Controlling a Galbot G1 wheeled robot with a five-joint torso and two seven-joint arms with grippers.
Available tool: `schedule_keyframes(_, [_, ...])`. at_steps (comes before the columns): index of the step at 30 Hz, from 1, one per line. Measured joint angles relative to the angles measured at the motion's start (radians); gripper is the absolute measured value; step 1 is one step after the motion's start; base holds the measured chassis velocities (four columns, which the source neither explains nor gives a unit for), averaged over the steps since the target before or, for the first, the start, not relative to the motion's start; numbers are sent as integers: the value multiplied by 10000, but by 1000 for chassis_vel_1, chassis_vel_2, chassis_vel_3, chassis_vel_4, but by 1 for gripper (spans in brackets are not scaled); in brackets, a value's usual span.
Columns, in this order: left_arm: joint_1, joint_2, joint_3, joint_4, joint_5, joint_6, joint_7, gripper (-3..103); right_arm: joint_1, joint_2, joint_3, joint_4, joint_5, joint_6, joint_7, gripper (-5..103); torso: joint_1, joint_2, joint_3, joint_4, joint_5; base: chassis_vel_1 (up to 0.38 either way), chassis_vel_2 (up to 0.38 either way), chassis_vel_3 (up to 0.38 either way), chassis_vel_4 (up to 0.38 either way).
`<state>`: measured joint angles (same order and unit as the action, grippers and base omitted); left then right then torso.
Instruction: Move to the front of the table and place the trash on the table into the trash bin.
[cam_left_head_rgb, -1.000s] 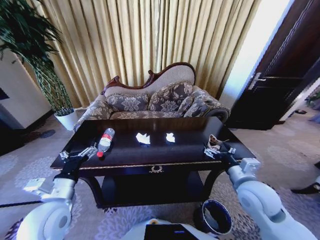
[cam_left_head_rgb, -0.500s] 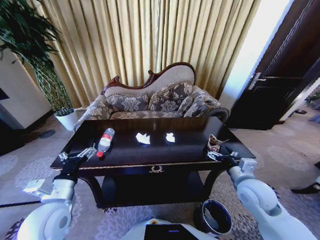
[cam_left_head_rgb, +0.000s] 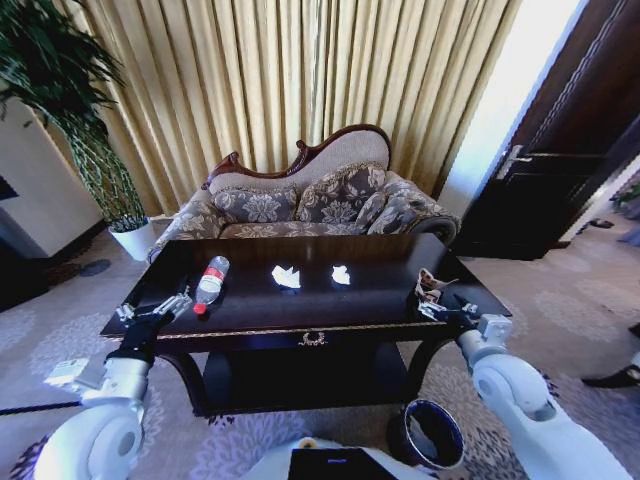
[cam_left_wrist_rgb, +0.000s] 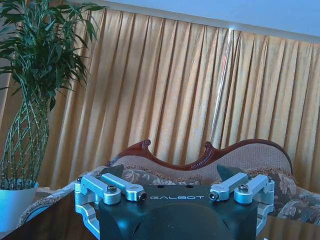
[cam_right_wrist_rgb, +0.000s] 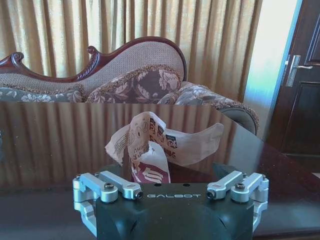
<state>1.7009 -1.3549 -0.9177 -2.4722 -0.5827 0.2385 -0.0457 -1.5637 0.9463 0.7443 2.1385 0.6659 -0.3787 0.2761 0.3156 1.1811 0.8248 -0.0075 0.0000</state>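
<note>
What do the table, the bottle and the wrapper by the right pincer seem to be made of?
Table: dark wood, apparently lacquered, since its glossy top mirrors the curtains; gold-coloured trim. Bottle: looks like clear plastic, with red label and cap. Wrapper: thin printed paper or foil-like film, crumpled and holding sharp folds, just ahead of the right pincer.
</note>
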Motion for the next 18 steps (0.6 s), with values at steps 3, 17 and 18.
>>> schedule_keyframes(3, [-4,0,-14,-6,0,-8,0,100,32,39,-44,-28,-99,6,-39,89,0,0,0,1,0,0,0,0,0])
schedule_keyframes(17, [-6,-14,22,-21,21,-62,0,100,-14,88,-63,-168,-335,327,-175,40,0,0,0,0,0,0,0,0,0])
schedule_keyframes(18, [-6,-14,22,-21,21,-62,0,100,-14,88,-63,-168,-335,327,-175,40,0,0,0,0,0,0,0,0,0])
